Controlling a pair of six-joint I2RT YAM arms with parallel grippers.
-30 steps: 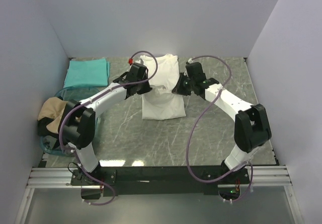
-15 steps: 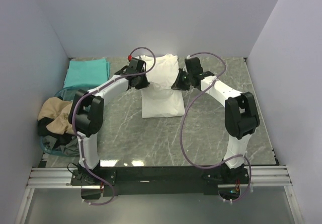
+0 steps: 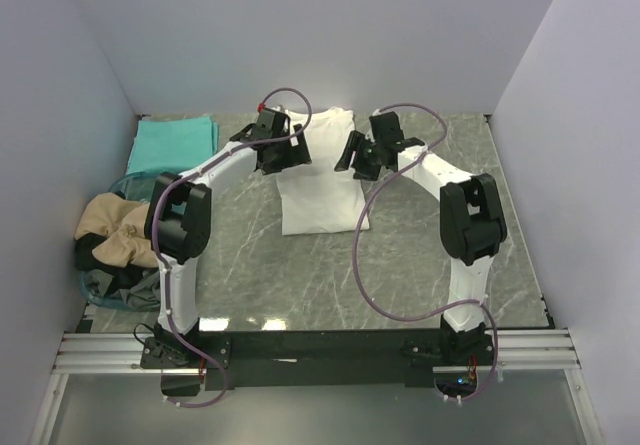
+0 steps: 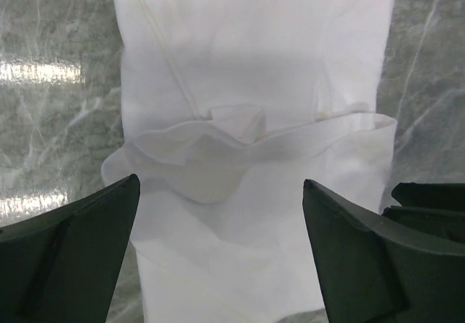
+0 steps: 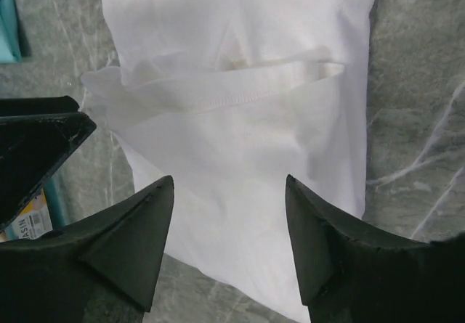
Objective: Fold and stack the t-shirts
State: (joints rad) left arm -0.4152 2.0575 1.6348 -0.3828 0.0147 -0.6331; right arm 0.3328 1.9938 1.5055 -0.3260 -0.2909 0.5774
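As seen from both wrists: left fingers [image 4: 73,250] and right fingers [image 5: 123,243] spread wide, holding nothing, hovering just over the white t-shirt [image 4: 254,62]. Lies half-folded at the back middle of the worktop [image 3: 420,255], with a loose wrinkled edge across it. Possible trouble: catching that edge when lowering and undoing the fold, or pinching only the top layer.
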